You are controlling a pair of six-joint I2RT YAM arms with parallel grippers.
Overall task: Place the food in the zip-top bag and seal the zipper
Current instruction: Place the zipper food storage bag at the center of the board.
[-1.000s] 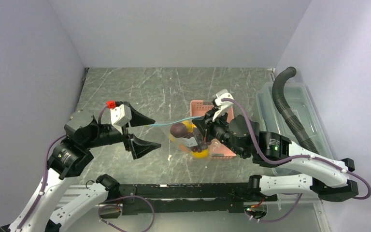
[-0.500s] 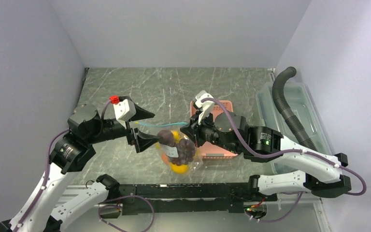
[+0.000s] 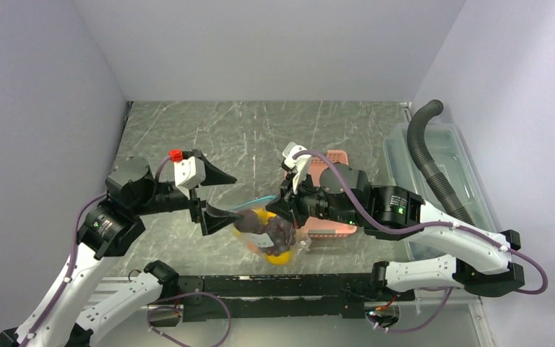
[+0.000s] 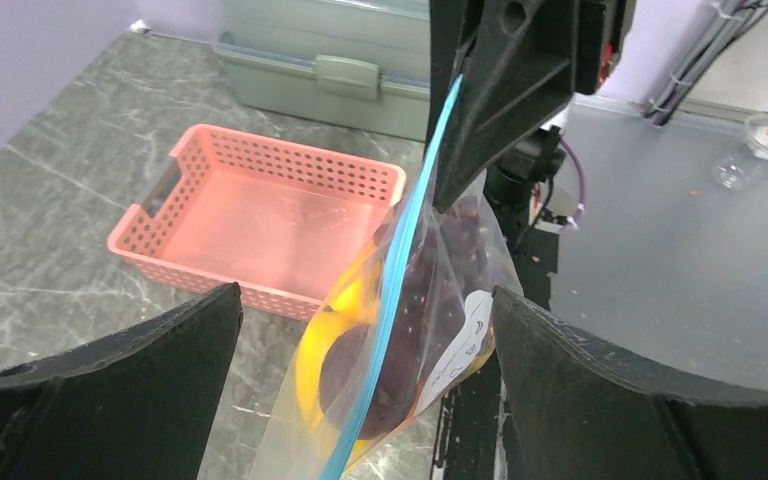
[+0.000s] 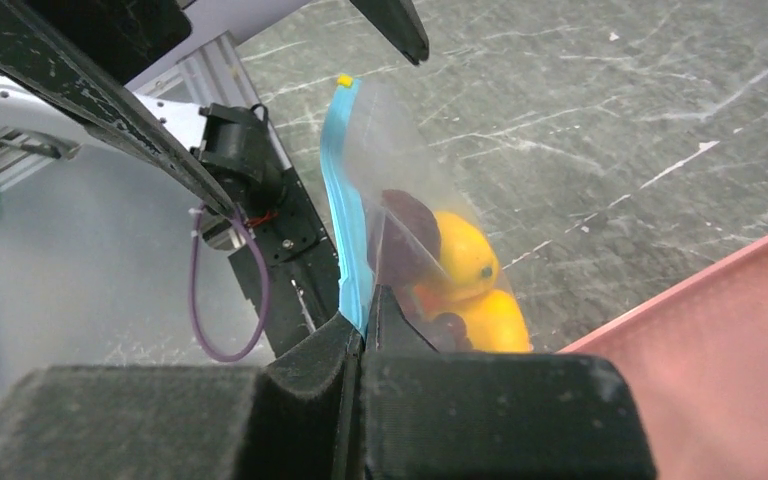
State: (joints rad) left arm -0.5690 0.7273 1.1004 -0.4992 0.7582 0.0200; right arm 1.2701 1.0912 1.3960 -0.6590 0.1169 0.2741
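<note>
The zip-top bag (image 3: pixel 269 237) hangs in the air over the near table, holding yellow fruit (image 3: pixel 280 258) and dark grapes (image 3: pixel 278 230). My right gripper (image 3: pixel 280 206) is shut on the right end of the teal zipper (image 3: pixel 257 202). The right wrist view shows its jaws (image 5: pixel 365 330) pinched on the zipper (image 5: pixel 344 220), with yellow fruit (image 5: pixel 465 258) and a purple piece (image 5: pixel 405 228) below. My left gripper (image 3: pixel 237 195) is open. In the left wrist view the bag (image 4: pixel 430 330) and zipper (image 4: pixel 400 290) hang between its fingers (image 4: pixel 110 390), touching neither.
The pink basket (image 3: pixel 330 160) sits behind the right gripper and looks empty in the left wrist view (image 4: pixel 260 215). A rigid clear bin (image 3: pixel 444 148) with a black hose (image 3: pixel 425 148) in it stands at the right. The arms' black base rail (image 3: pixel 274 285) lies along the near edge.
My right gripper has carried the bag left and nearer, away from the basket. The bag now hangs between my left gripper's open fingers, which have barely moved.
</note>
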